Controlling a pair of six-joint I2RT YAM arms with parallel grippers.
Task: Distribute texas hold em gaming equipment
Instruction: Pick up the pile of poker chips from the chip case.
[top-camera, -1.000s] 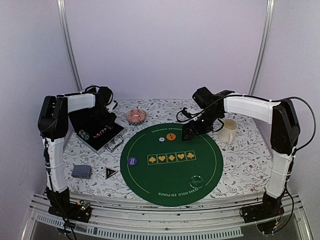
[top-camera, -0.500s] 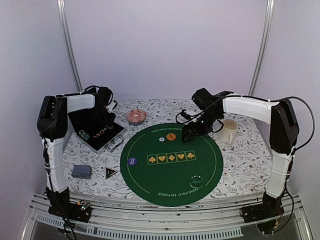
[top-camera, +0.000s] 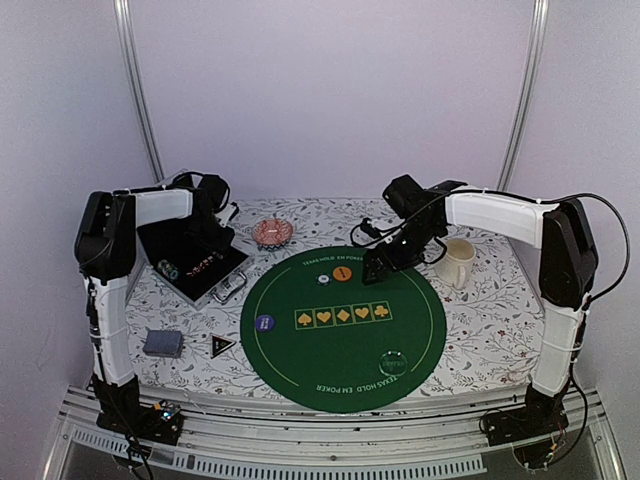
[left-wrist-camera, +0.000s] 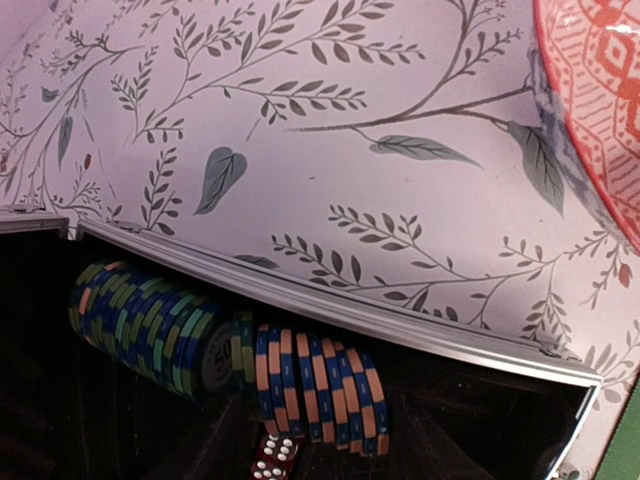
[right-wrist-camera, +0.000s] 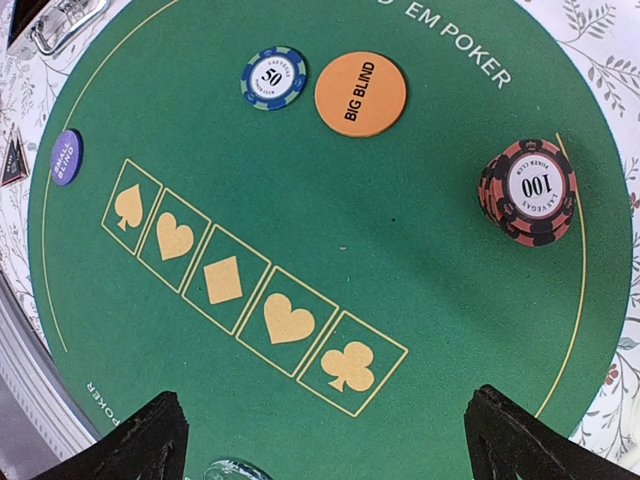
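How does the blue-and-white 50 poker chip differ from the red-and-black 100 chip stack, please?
The blue-and-white 50 poker chip lies single and flat; the red-and-black 100 chip stack stands several chips high. The 50 chip sits beside the orange round BIG BLIND disc; the 100 stack stands alone. Both are round with striped edges.

Left jaws still at the same height over black case (top-camera: 178, 247).

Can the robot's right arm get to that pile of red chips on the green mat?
Probably yes. The right gripper hangs open over the green mat, and the red chip stack stands by itself close by, with nothing lying between them.
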